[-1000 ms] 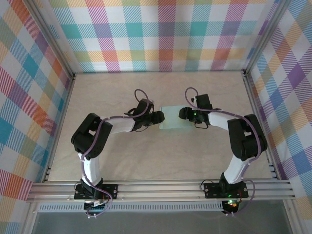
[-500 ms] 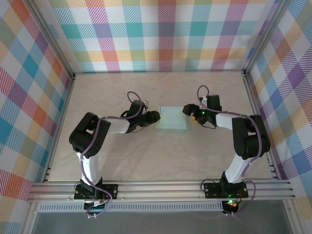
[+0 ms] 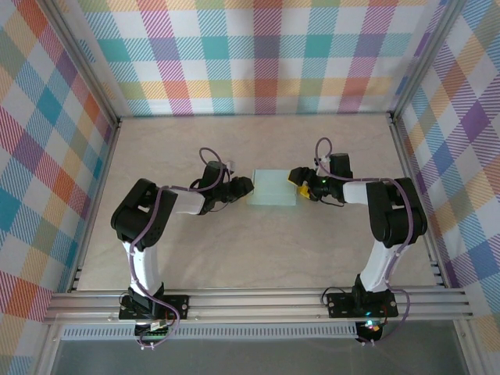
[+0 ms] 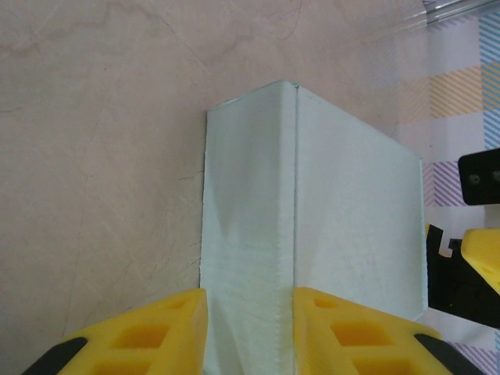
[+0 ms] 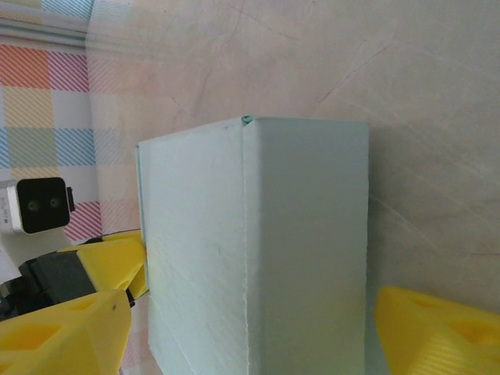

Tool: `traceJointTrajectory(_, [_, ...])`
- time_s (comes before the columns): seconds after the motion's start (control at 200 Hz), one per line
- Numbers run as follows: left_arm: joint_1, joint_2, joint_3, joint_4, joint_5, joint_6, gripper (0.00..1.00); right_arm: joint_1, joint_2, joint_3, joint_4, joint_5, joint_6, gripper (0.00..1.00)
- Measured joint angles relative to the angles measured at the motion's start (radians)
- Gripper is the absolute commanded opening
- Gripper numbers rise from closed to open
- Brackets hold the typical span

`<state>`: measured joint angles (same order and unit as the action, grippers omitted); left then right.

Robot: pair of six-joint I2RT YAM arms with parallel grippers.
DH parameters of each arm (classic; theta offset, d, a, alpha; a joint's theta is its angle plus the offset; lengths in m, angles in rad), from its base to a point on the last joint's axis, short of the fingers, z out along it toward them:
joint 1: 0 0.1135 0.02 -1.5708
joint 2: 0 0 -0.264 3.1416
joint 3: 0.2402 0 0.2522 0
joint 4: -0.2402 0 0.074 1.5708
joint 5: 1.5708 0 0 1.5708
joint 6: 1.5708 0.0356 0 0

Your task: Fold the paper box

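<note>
Left gripper (image 4: 250, 332) pinched paper box (image 3: 273, 188) end narrowly, likely steadying it; right gripper (image 5: 251, 320) straddled the opposite end, jaws wide.

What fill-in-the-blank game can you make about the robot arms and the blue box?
1. The paper box lies ____ the left gripper and the right gripper.
2. The left gripper's fingers are coloured ____.
3. From above, the paper box lying on the table looks like a rectangle with ____ corners.
Missing words: between, yellow, four.
</note>
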<state>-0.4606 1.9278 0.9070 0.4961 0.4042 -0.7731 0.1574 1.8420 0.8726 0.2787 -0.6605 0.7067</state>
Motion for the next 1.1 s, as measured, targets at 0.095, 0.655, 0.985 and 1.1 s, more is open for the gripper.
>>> traceJointTrajectory(0.095, [0.008, 0.009, -0.008, 0.036, 0.016, -0.016, 0.29, 0.0, 0.008, 0.0, 0.025, -0.017, 0.02, 0.82])
traceJointTrajectory(0.655, [0.024, 0.026, -0.014, 0.076, 0.034, -0.027, 0.34, -0.002, 0.066, -0.005, 0.231, -0.159, 0.168, 0.6])
traceJointTrajectory(0.985, [0.028, -0.001, -0.034, 0.046, 0.022, -0.01, 0.52, -0.008, 0.066, -0.016, 0.269, -0.183, 0.199, 0.45])
traceJointTrajectory(1.1, [0.032, -0.034, -0.061, 0.061, 0.026, -0.012, 0.76, -0.011, 0.066, -0.027, 0.279, -0.191, 0.202, 0.44])
